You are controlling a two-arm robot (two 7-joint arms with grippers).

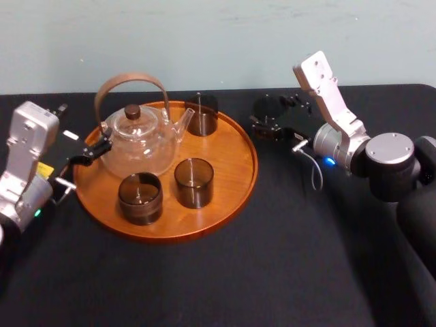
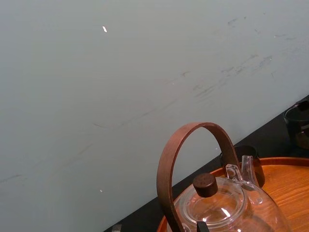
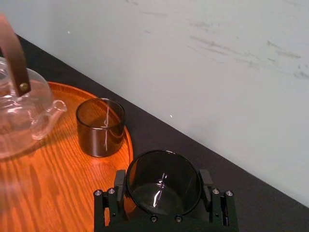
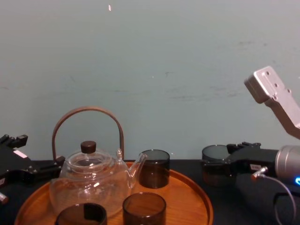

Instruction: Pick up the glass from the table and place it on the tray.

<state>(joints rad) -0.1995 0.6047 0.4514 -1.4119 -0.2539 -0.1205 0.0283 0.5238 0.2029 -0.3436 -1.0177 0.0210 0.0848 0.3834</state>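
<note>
The glass (image 3: 163,182) stands just right of the tray (image 1: 235,177), at the upper centre-right of the head view; whether it touches the black table (image 1: 272,259) cannot be told. A glass teapot (image 1: 139,139) and three dark glasses (image 1: 194,182) crowd the tray. The right gripper (image 1: 271,117) clasps the glass, fingers (image 3: 119,180) pressed against its sides. The left gripper (image 1: 92,152) sits at the tray's left edge.

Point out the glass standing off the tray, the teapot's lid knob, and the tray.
glass (image 3: 164,191): right wrist view, inside bottom.
lid knob (image 1: 133,112): head view, its top.
tray (image 1: 228,163): head view, bare floor.
</note>
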